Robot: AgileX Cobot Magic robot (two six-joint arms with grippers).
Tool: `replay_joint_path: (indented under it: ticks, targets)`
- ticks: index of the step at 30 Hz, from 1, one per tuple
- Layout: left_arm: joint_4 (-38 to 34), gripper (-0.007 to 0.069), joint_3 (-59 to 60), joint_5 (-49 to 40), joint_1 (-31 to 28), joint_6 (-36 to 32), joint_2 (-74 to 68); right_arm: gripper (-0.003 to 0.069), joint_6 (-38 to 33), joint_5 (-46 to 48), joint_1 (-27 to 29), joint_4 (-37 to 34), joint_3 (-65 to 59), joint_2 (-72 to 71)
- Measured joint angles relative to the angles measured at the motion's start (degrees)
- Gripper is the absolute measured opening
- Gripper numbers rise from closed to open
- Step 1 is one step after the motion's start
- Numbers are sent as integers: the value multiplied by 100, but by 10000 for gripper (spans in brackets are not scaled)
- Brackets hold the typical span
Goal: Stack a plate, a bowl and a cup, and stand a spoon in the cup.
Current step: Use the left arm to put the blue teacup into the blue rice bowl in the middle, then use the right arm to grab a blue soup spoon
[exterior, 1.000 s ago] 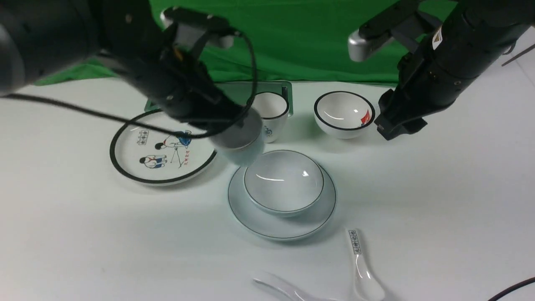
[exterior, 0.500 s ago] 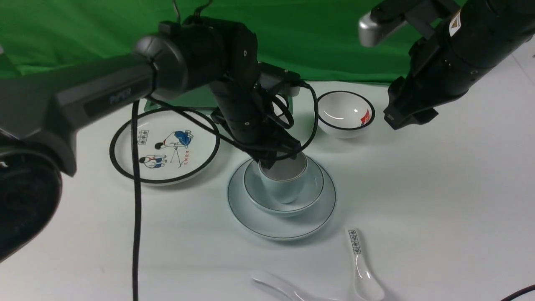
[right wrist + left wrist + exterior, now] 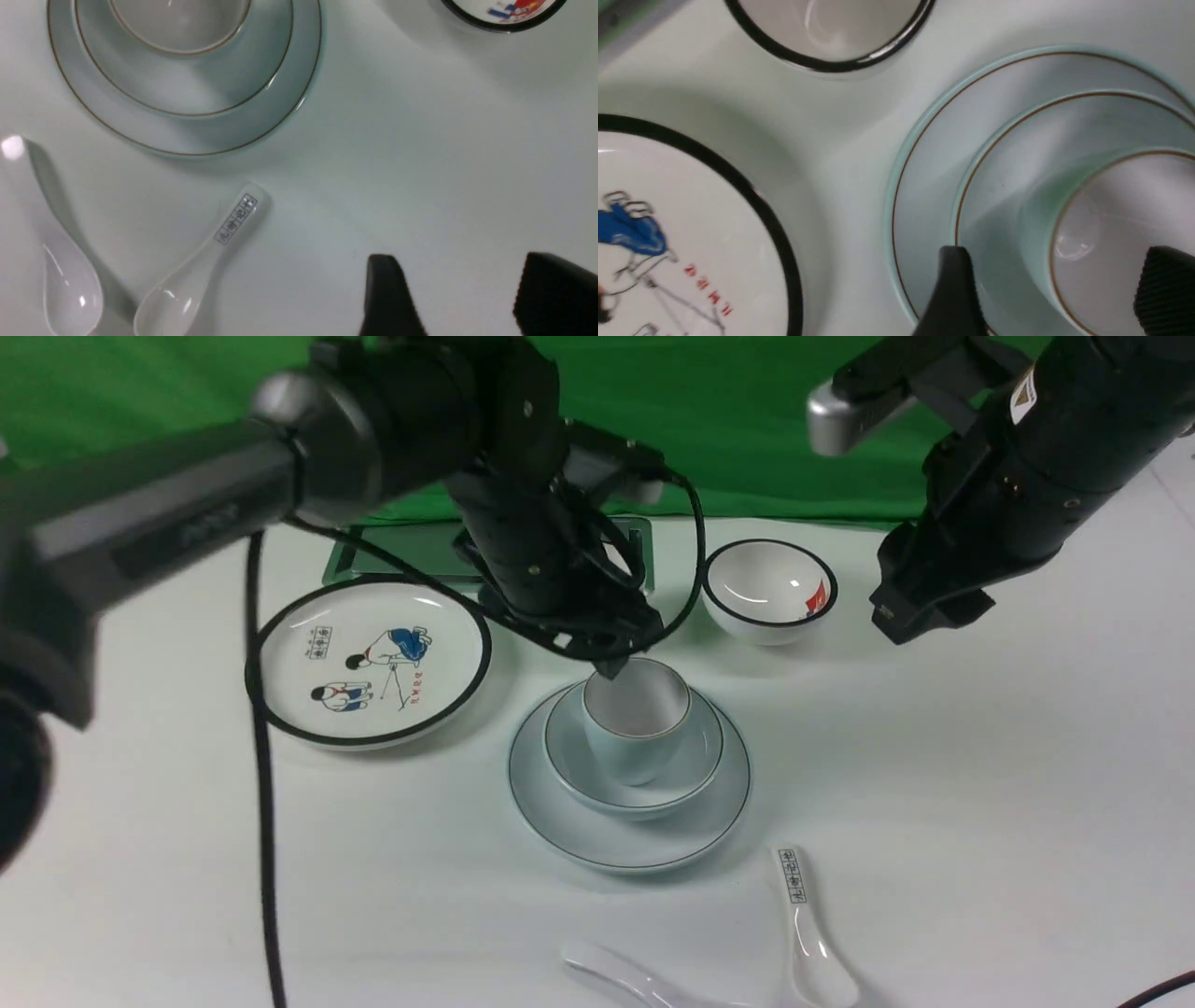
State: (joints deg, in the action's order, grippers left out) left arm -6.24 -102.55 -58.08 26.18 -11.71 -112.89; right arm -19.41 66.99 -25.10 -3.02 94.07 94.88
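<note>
We see the pale blue-white cup (image 3: pixel 631 747) upright in the shallow bowl (image 3: pixel 702 756), and the bowl centred on the plate (image 3: pixel 597 842). The plain white spoon (image 3: pixel 616 976) lies flat nearby, apart from the stack.

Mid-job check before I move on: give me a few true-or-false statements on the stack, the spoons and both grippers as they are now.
1. The cup stands upright in the bowl, which sits on the plate. True.
2. The left gripper is clamped on the cup. False: its jaws stand open, one on each side of the rim.
3. The plain spoon stands in the cup. False: it lies on the table beside the printed spoon.
4. The right gripper is open and empty. True.
5. The black-rimmed bowl belongs to the stack. False: it stands alone, behind it.
</note>
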Motion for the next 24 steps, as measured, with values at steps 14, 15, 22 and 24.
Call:
replay_joint_path:
  ticks: [14,15,22,24]
  targets:
    - [368,244,3749,721,-626,681,4285,400,-486,237,-1695,-71,58,-101]
    - [362,211,4025,807,-667,716,4577,400,-510,237,-1798,-71,19,-103]
    - [249,-17,5688,1335,-731,760,6016,447,-775,93,-2376,-157,-855,-114]
    - [207,-35,5940,1445,-731,765,6286,517,-846,-243,-2422,-184,-1270,-109]
